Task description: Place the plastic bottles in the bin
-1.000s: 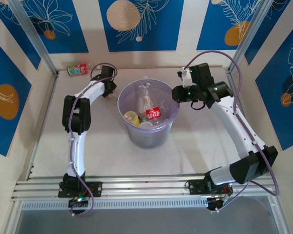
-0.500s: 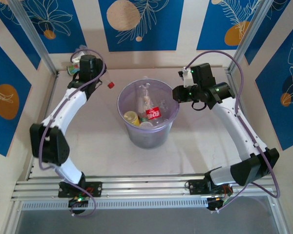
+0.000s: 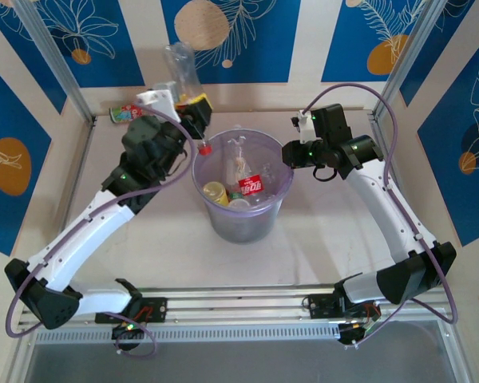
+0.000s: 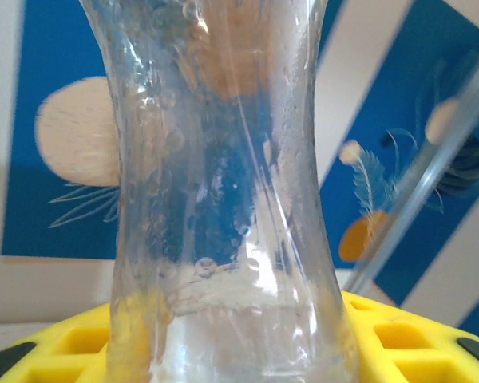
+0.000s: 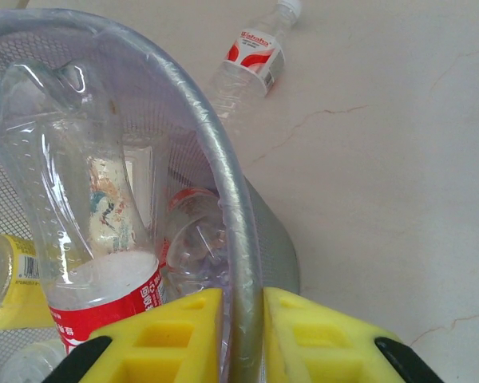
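**Top external view.** The left gripper (image 3: 193,108) is raised over the far left of the pale table (image 3: 168,247). Its yellow pads (image 3: 198,102) are clamped on a clear plastic bottle with a red cap (image 3: 182,68). The bottle's body points up toward the blue-and-cream back wall (image 3: 231,48), and its cap sits just beside the far-left rim of the bin. The large round pale-purple mesh bin (image 3: 223,223) stands upright mid-table, between the two arms. Inside it lie several bottles, among them a red-labelled bottle (image 3: 251,186) and a yellow-labelled bottle (image 3: 215,191). The right gripper (image 3: 289,153) is at the bin's right rim. A small bottle with a red-and-green label (image 3: 126,113) lies on its side in the table's far-left corner, well apart from the bin.

**Left wrist view.** The clear plastic bottle with a red cap rises through the middle of the frame, waisted and dented. The yellow pads press on it at the bottom, so the grip is narrow and holding. The wall panels show behind and through it.

**Right wrist view.** The right gripper's two yellow fingers stand on either side of the bin's rim, one inside the wall and one outside. Inside the bin the red-labelled bottle leans against the wall, with the yellow-labelled bottle at the left edge. A bottle with a red-and-white label (image 5: 251,60) lies on the table beyond the bin.
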`<state>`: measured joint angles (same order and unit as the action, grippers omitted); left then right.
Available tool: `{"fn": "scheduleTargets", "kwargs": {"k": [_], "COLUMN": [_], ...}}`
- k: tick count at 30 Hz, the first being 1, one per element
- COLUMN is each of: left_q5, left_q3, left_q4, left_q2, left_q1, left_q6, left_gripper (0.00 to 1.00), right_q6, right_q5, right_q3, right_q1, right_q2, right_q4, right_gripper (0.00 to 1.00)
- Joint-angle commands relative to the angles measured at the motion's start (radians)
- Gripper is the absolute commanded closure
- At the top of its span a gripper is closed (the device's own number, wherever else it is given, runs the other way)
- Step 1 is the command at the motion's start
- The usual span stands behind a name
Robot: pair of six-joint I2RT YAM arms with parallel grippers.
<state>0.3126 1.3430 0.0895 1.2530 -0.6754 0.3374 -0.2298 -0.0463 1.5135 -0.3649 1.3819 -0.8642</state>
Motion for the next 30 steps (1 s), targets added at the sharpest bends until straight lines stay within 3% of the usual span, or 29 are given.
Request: {"fn": "scheduleTargets", "kwargs": {"k": [1, 7, 14, 21, 24, 27, 30], "left_q5": [-0.041, -0.122, -0.225, -0.214, -0.214, -0.220, -0.235], "left_q3": [-0.047, -0.074, -0.106, -0.186, -0.219, -0.247, -0.264], "left_q4": [0.064, 0.065, 0.002, 0.017, 0.025, 0.036, 0.050], "left_q2": [0.022, 0.063, 0.098, 0.098, 0.101, 0.091, 0.070], "left_q1": [-0.054, -0.116, -0.129, -0.128, -0.131, -0.129, -0.129], "left_q6": [-0.170, -0.373, -0.406, -0.380, -0.361, -0.340, -0.334], "left_gripper": [1.00, 1.00, 1.00, 1.00, 0.91, 0.74, 0.41], "right_q6": [-0.008, -0.003, -0.003, -0.002, -0.003, -0.003, -0.003], "right_q5": [0.006, -0.001, 0.008, 0.014, 0.017, 0.018, 0.018], "right_q3": [-0.007, -0.006, -0.006, -0.015, -0.015, -0.015, -0.011], "right_q1": [-0.011, -0.011, -0.011, -0.011, -0.010, -0.010, -0.010], "right_q2": [-0.015, -0.012, -0.003, -0.007, 0.000, -0.001, 0.001], "right_q4": [0.000, -0.003, 0.005, 0.016, 0.019, 0.018, 0.019], "right_gripper": [0.81, 0.81, 0.81, 0.81, 0.81, 0.81, 0.81]}}
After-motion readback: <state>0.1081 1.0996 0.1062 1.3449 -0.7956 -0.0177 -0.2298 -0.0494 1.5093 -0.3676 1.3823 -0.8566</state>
